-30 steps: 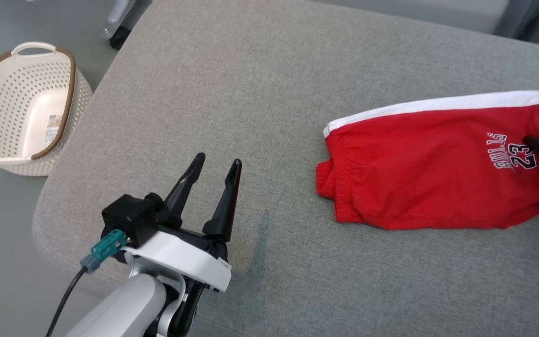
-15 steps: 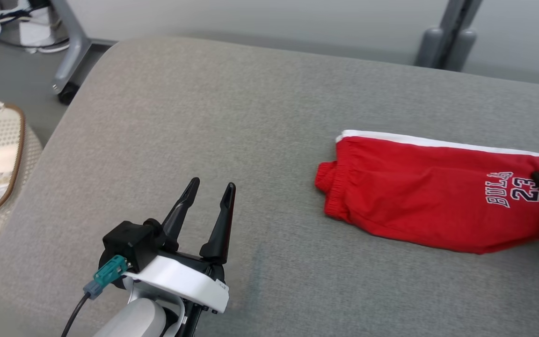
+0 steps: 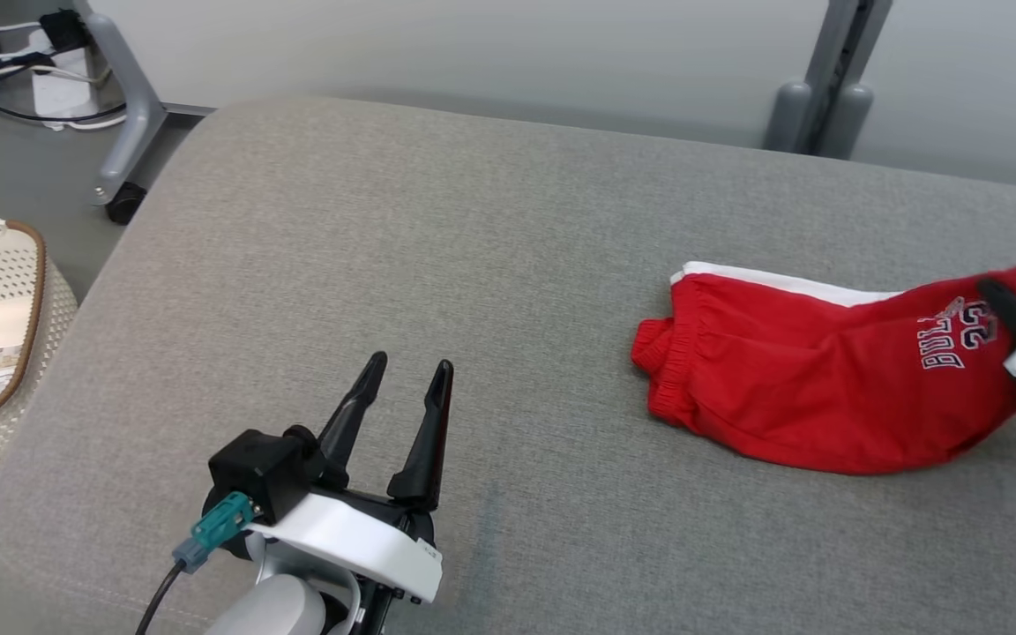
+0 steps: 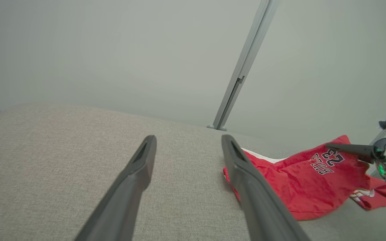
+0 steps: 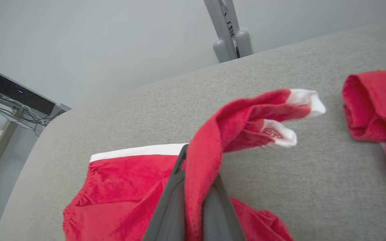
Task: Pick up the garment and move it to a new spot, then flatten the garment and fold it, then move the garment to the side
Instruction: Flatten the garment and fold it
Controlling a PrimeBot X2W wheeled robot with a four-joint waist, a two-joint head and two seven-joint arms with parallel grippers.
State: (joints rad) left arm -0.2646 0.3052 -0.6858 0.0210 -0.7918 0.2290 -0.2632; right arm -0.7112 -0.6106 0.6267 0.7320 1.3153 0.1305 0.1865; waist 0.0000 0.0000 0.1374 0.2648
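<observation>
grey woven fabric covers the broad padded cushion (image 3: 473, 247) in front of you. nearest to you, the left gripper (image 3: 412, 362) hovers over its front part with both long dark fingers spread wide and nothing between them. off to its left, down on the floor, sits a cream perforated plastic basket with a brown rim (image 3: 54, 322).

further out and to the right lies the red pair of shorts with a white side stripe and a "bulls 23" print (image 3: 790, 388). the gathered waistband end rests on the cushion, pointing toward the middle, while the printed leg end is raised off the surface. the right gripper (image 3: 993, 295) is clamped on that raised end. in the right wrist view its fingers pinch tight round a bunched ridge of red cloth, with white-edged hem corners flopping beyond the tips. behind the cushion a grey metal post (image 3: 825, 79) stands against the pale wall.

as i judge it, you have three risks from here:
- the pinch holds only a narrow bunch near the hem, so a quick pull could slide the cloth free.
- the waistband end would drag on the rough weave, which may roll the shorts and spoil any fold.
- another red lobe lies on the cushion at the right of the wrist view. if that is a layer left outside the grip, lifting will pull the shorts open.
</observation>
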